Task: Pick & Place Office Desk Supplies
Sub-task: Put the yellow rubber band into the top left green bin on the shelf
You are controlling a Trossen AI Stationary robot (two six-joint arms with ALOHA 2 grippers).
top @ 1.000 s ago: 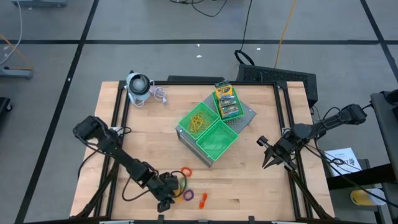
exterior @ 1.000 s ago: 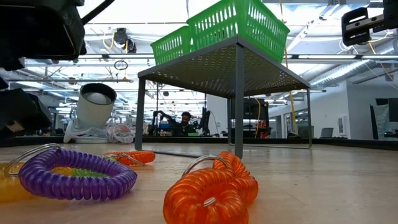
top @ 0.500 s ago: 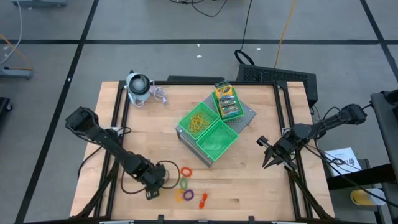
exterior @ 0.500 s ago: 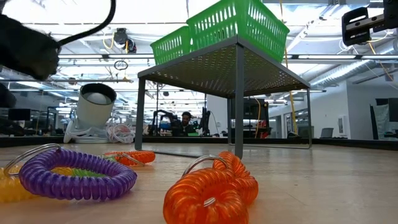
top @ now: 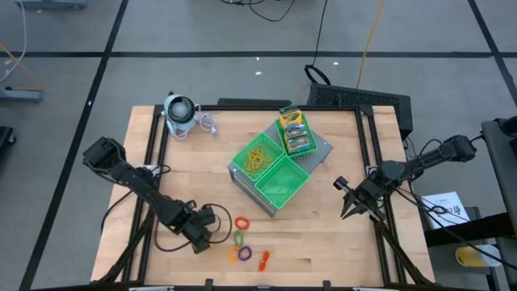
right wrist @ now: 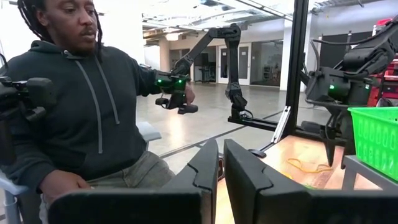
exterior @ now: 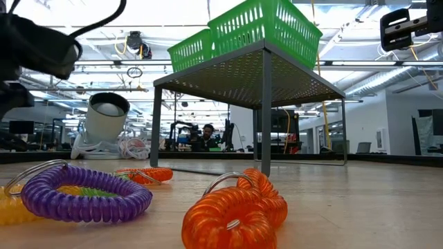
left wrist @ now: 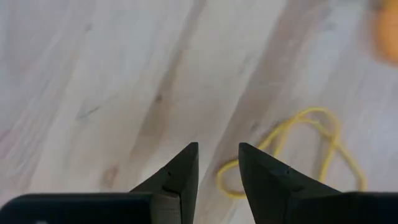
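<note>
Coiled rings lie on the table near its near edge: orange [top: 241, 222], green [top: 239, 238], purple with yellow [top: 235, 255] and another orange [top: 262, 259]. The low view shows the purple coil [exterior: 83, 197] and an orange coil [exterior: 232, 214] up close. Card boxes [top: 293, 131] lie in the far tray, and yellow rubber bands [top: 258, 158] fill the middle tray. One yellow rubber band [left wrist: 298, 149] lies on the wood just ahead of my left gripper [left wrist: 217, 152], which is slightly open and stands left of the rings [top: 208, 225]. My right gripper [right wrist: 221, 155] is shut and waits at the right edge [top: 349, 202].
Three green trays on a grey raised base [top: 242, 179] stand mid-table. A grey-white round gadget [top: 180, 111] sits at the far left corner. A seated person [right wrist: 81, 106] shows beyond the table in the right wrist view. Bare wood lies between the trays and the right gripper.
My left gripper has drawn back from the rings, moving toward the table's left edge and a little toward the far edge. The rings lie where they were. The right arm has kept still.
</note>
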